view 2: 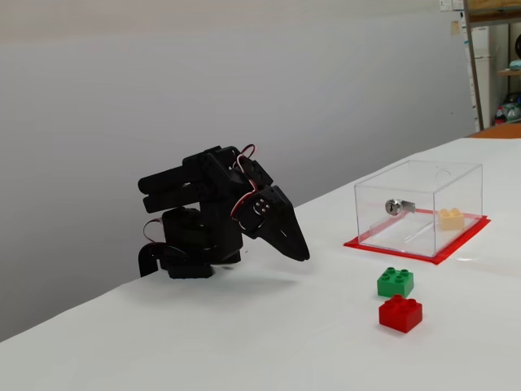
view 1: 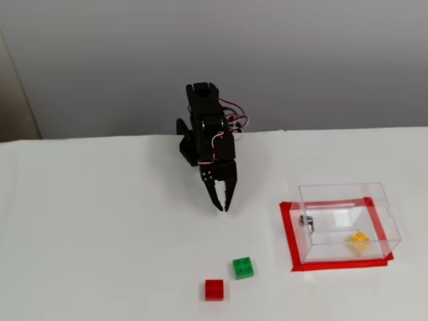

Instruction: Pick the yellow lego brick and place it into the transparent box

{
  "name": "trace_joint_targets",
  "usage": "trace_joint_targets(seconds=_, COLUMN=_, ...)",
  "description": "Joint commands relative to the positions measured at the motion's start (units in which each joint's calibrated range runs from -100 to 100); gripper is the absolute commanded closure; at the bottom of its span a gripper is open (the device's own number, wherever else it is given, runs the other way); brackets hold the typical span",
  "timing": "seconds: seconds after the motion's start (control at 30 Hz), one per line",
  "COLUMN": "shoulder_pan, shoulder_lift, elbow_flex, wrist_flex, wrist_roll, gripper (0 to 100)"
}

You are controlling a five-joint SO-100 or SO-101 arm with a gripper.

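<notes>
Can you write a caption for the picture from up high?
Small yellow lego brick sits inside the transparent plastic box; black gripper empty.

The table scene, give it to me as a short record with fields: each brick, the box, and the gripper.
yellow lego brick: inside the transparent box, on its floor
transparent box: on a red taped rectangle, small metal fitting on one wall
green brick: loose on the table, outside the box
red brick: loose on the table, near the green one
gripper: empty, fingers together, pointing down at the table, apart from all bricks
</notes>
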Motion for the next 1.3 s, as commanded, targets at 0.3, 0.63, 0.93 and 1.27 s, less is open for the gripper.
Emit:
trace_joint_targets(seconds=0.3, shoulder_pan=0.63, shoulder_lift=-0.68, elbow_flex=2.98, wrist_flex=-8.38, wrist_roll=-0.03, gripper=98)
trace_joint_targets(seconds=0.63, shoulder_pan=0.18, shoulder_lift=-0.59, elbow_flex=2.98, wrist_flex=-8.38, wrist_roll=0.49, gripper=98)
trace_joint_targets(seconds=0.93, shoulder_pan=0.04, shoulder_lift=-0.51, elbow_flex=2.98, wrist_flex=-8.47, wrist_roll=1.9, gripper=98)
trace_joint_targets(seconds=1.27, shoulder_pan=0.48, shoulder_lift=-0.51, elbow_flex=2.98, wrist_flex=-8.81, wrist_roll=1.48, gripper=98)
